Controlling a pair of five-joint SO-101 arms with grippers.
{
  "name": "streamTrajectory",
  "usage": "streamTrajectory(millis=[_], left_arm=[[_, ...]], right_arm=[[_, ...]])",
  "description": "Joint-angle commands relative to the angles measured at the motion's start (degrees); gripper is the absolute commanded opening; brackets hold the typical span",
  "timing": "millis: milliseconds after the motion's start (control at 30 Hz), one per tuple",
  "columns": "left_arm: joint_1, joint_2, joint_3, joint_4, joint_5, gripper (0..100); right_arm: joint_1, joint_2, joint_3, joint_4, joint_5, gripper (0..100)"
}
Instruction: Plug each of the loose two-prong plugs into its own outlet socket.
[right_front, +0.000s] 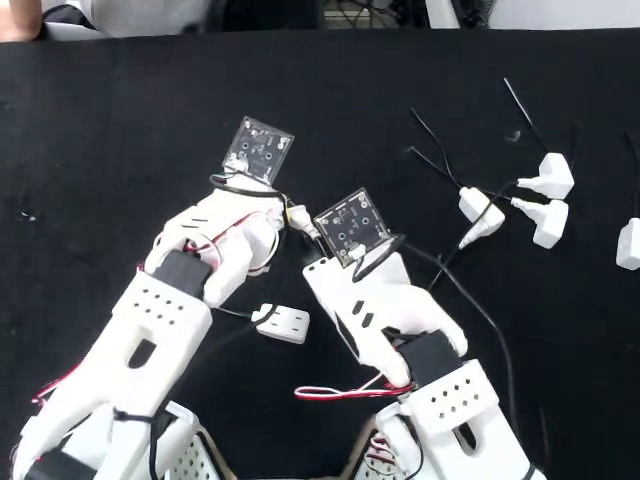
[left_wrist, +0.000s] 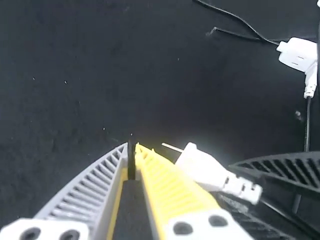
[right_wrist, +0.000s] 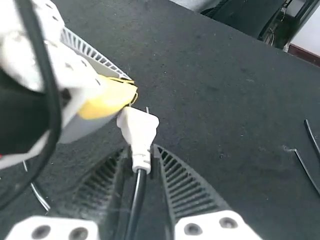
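A white two-prong plug (right_wrist: 138, 126) sits between the black fingers (right_wrist: 176, 180) of my right gripper (right_wrist: 142, 150), which is shut on its neck where the black cord leaves. In the high view the plug (right_front: 297, 216) is held between the two arms near the table's middle. My left gripper (left_wrist: 132, 147) has one grey and one yellow finger (left_wrist: 162, 172), closed together, tip beside the plug (left_wrist: 200, 162). From the right wrist, the yellow fingertip (right_wrist: 112, 99) touches the plug's side. A white outlet block (right_front: 282, 322) lies between the arms, nearer the front.
Several more white plugs and sockets with thin black cords lie at the right, such as a socket (right_front: 480, 212), two plugs (right_front: 548, 178) (right_front: 549, 222) and a piece at the edge (right_front: 628, 245). The black tabletop (right_front: 120, 110) stretches to the far left.
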Motion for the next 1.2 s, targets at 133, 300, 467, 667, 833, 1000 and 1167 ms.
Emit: streamTrajectory(millis=[133,300,467,667,833,1000,1167], left_arm=[[-4.4,-2.9,-5.4,-2.3,-1.9,3],[-1.5,5.5,-9.1,-2.2,-1.8,3],[-1.3,9.5,-12.7,-2.0,-1.8,3],[-1.2,9.0,-12.5,-0.1,-1.8,3],[1.5,9.1,-10.7,-0.1,-0.7,3],[1.7,8.9,-9.2,0.0,-0.7,3],[1.6,8.5,-6.3,0.0,-0.8,3]], right_arm=[[-0.6,-2.0,-0.4,0.2,0.4,1.1],[-0.7,-2.1,-0.4,0.2,0.4,1.1],[-0.7,-2.2,0.1,0.2,0.4,1.1],[-0.7,-2.2,0.0,0.2,0.4,1.1],[-0.7,-2.2,0.0,0.2,0.4,1.1],[-0.7,-2.2,0.0,0.2,0.4,1.1],[-0.7,-2.2,0.0,0.2,0.4,1.1]])
